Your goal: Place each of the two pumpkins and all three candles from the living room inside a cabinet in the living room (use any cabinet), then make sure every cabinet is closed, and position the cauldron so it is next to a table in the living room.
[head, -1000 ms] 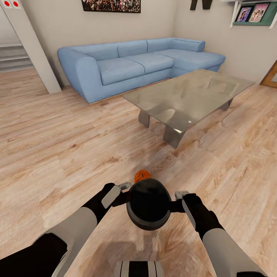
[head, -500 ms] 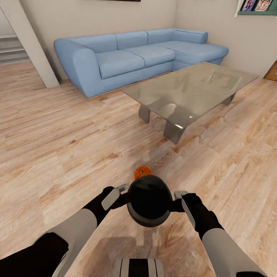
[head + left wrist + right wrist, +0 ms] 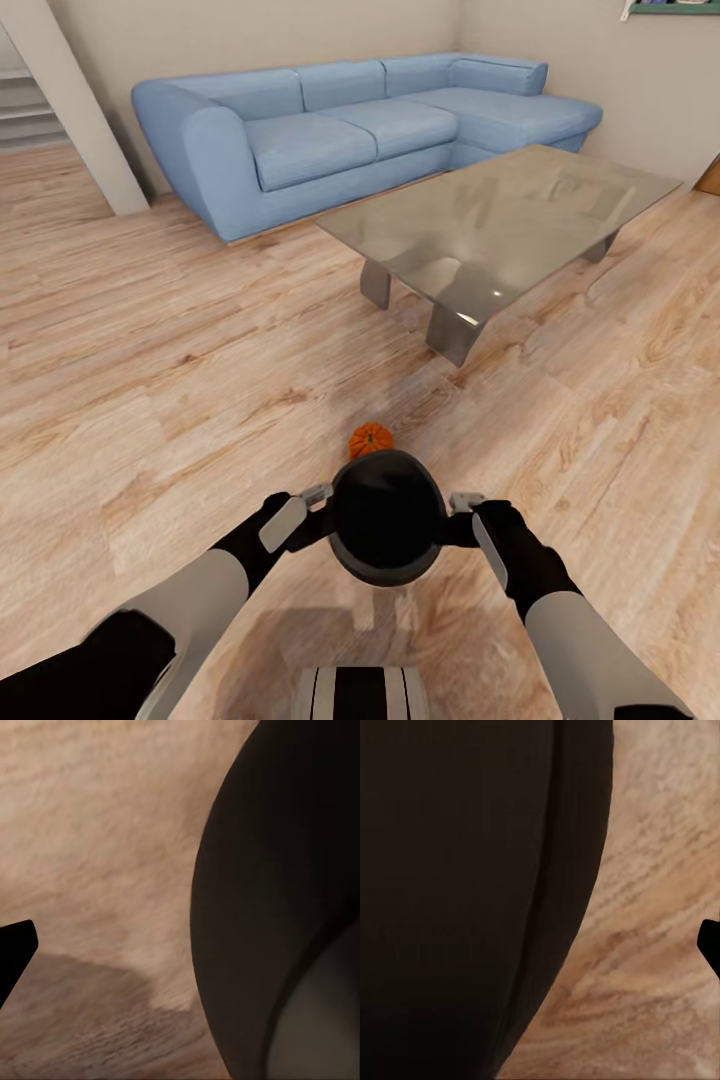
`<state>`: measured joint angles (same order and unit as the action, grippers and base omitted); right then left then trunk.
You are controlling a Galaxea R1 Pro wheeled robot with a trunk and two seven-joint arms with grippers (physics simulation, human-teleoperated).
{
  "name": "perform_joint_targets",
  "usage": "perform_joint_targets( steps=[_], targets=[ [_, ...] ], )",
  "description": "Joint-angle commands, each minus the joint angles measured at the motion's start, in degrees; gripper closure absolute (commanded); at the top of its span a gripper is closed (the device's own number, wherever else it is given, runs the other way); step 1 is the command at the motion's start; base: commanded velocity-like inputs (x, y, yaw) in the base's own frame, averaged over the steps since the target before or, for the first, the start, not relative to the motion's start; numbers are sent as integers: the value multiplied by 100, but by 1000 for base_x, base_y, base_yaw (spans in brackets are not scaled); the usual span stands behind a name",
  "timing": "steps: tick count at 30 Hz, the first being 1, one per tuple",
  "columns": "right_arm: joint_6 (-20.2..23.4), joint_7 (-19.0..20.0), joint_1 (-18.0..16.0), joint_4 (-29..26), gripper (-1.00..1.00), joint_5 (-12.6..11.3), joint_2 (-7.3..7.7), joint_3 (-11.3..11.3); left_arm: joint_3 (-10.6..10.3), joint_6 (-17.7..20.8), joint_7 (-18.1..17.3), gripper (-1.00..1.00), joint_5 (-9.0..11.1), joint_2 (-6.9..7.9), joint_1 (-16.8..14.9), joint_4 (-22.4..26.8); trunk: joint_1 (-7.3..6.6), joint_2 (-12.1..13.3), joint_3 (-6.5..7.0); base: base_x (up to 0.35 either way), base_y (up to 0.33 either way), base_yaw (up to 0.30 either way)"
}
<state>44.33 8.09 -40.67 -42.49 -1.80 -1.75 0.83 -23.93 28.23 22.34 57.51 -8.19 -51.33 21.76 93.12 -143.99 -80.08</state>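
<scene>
1. Clearly, the round black wide-mouthed cauldron (image 3: 387, 515) hung above the pale wood plank floor (image 3: 150, 400), pressed between the two arms, with its shadow on the boards beneath.
2. On the cauldron's left side, the left gripper (image 3: 318, 494) touched the bulging wall; how far apart its fingers stood could not be told, and the left wrist view gave just one dark fingertip (image 3: 15, 956) beside the black curve (image 3: 285, 892).
3. On the cauldron's right side, the right gripper (image 3: 466, 502) touched the opposite wall; whether its fingers were spread or closed could not be told either, and the right wrist view held the pot's dark side (image 3: 472, 892) against floorboards.
4. Just beyond the cauldron, on the floor, sat a small orange ribbed pumpkin (image 3: 370, 440).
5. Farther beyond the cauldron and to the right stood the low rectangular glass-topped coffee table with grey legs (image 3: 500, 225), well apart from the pot.
6. Behind that table, farthest from the cauldron, a light blue corner sofa (image 3: 320, 140) ran along the wall.
</scene>
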Motion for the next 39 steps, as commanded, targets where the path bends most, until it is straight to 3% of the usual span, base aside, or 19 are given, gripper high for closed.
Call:
perform_joint_targets(
  steps=[1,4,15,16,17,18,34,39],
  targets=[
    [-9,-24,-1,3,-100,28,5,3,-4,-18,34,-100,-24,16,10,12,1,0,-1,0,0,0],
    [-12,-26,-2,-1,-100,-78,10,4,-6,-64,34,-100,122,27,17,28,1,0,-1,0,0,0],
    [-55,-34,-2,25,-100,11,12,5,-10,-70,41,-100,282,28,20,22,1,0,-1,0,0,0],
    [-75,-34,-2,56,100,-2,17,6,-12,-69,42,-100,328,25,22,18,1,0,-1,0,0,0],
    [-88,-35,-2,87,100,-24,20,9,-15,-67,42,100,392,23,24,16,1,0,-1,0,0,0],
    [-100,-35,-2,190,100,333,25,17,-17,-65,42,100,-398,21,24,9,1,0,-1,0,0,0],
    [-100,-35,-2,215,100,329,34,22,-17,-63,42,100,-407,28,26,25,1,0,-1,0,0,0],
    [-100,-35,-2,189,100,335,34,22,-23,-63,42,100,-405,28,27,30,1,0,-1,0,-218,178]
  ],
)
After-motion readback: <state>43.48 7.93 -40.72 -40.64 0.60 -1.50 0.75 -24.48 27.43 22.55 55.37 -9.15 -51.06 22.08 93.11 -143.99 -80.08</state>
